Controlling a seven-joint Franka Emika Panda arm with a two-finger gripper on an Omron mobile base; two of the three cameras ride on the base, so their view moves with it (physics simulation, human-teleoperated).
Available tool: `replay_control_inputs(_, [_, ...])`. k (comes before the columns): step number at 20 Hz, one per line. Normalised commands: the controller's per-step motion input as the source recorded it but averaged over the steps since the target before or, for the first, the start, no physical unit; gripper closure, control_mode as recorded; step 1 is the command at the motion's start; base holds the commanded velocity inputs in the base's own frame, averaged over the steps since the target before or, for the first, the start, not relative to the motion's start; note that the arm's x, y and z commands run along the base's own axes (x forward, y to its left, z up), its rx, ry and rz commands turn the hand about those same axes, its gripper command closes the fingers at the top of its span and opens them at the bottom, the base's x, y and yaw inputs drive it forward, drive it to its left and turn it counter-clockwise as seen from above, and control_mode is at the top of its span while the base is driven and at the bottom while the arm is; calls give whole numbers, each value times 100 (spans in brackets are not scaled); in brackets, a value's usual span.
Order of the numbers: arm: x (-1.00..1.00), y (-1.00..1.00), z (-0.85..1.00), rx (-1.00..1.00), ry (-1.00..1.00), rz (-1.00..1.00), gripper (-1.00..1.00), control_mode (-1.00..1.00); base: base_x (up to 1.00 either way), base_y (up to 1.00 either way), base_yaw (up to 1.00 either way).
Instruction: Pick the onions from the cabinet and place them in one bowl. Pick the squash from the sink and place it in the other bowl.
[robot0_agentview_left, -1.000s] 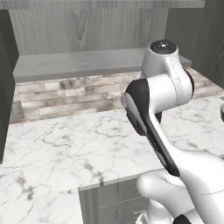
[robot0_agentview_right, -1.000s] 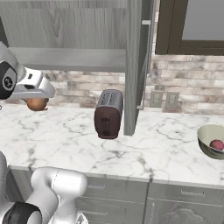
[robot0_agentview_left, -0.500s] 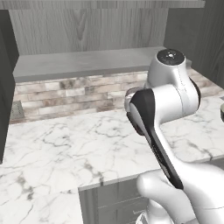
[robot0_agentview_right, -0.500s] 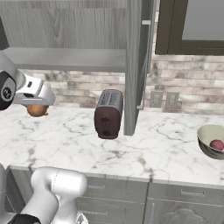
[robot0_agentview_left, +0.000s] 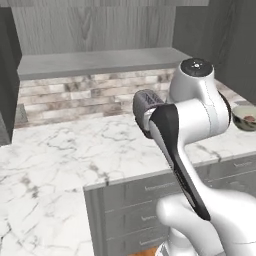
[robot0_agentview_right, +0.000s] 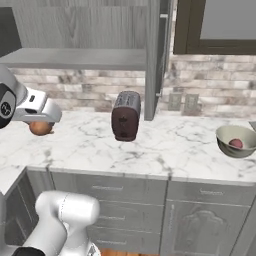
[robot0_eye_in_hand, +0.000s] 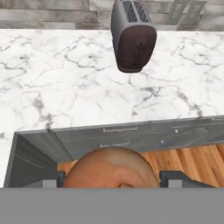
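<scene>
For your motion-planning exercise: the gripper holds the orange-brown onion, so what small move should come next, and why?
Probably carry it right along the counter toward the bowl. The gripper grips the orange-brown onion at far left; the reddish onion already lies in that bowl, past the toaster.

toaster (robot0_agentview_right: 125, 116) upright on marble counter (robot0_agentview_right: 165, 150) | wall outlets (robot0_agentview_right: 182, 102) behind | window (robot0_agentview_right: 220, 25) above

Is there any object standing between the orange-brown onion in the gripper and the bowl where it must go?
Yes. In the right base view the gripper holds the orange-brown onion at far left, and the bowl sits at far right. The dark toaster stands on the counter between them; carrying the onion above it probably avoids contact.
</scene>
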Motion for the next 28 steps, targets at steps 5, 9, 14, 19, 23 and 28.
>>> replay_control_inputs(5, [0, 0, 0, 0, 0, 0, 100, 100, -60, -8, -4])
replay_control_inputs(9, [0, 0, 0, 0, 0, 0, 100, 100, -60, -9, -4])
replay_control_inputs(14, [0, 0, 0, 0, 0, 0, 100, 100, -12, -3, -1])
replay_control_inputs(19, [0, 0, 0, 0, 0, 0, 100, 100, 16, -64, 2])
replay_control_inputs(23, [0, 0, 0, 0, 0, 0, 100, 100, 13, -71, 5])
replay_control_inputs(28, [0, 0, 0, 0, 0, 0, 100, 100, 9, -84, 3])
